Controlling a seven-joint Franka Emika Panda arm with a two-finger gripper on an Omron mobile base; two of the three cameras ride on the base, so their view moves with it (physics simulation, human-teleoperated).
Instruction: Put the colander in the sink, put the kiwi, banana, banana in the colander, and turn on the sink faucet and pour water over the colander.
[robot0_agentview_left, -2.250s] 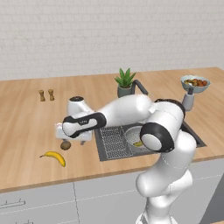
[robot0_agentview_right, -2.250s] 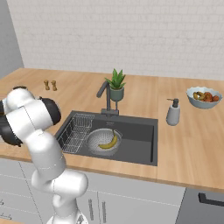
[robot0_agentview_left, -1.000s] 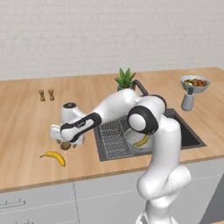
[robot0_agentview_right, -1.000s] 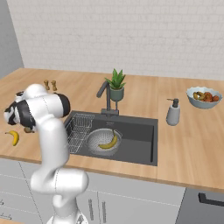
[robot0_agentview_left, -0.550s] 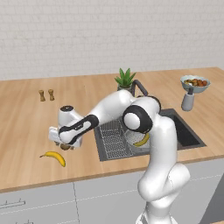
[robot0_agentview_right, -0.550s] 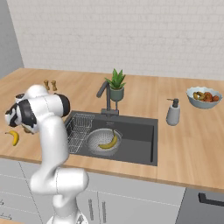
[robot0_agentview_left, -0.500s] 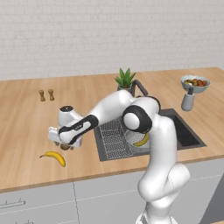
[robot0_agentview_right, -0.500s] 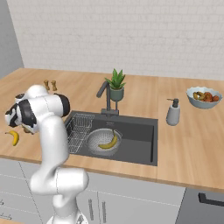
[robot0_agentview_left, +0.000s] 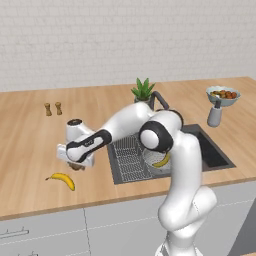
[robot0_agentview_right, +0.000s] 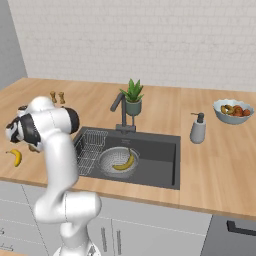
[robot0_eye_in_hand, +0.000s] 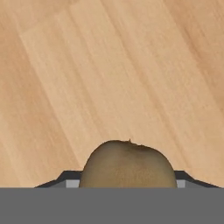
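Brown kiwi (robot0_eye_in_hand: 127, 165) sits between pincer (robot0_agentview_left: 76, 165) fingertips.

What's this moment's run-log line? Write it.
gripper astride kiwi on counter | one banana in colander, in sink | other banana on counter

Two bananas: one (robot0_agentview_left: 62, 180) near the front edge of the counter (robot0_agentview_left: 30, 145), one (robot0_agentview_right: 124, 162) in the single colander (robot0_agentview_right: 117, 162) in the one sink (robot0_agentview_right: 160, 155). One kiwi (robot0_eye_in_hand: 127, 165). One faucet (robot0_agentview_right: 120, 111). One potted plant (robot0_agentview_right: 132, 97). One soap dispenser (robot0_agentview_right: 198, 128). One fruit bowl (robot0_agentview_right: 232, 111) toward the right edge. Two small shakers (robot0_agentview_left: 52, 108) toward the back left.
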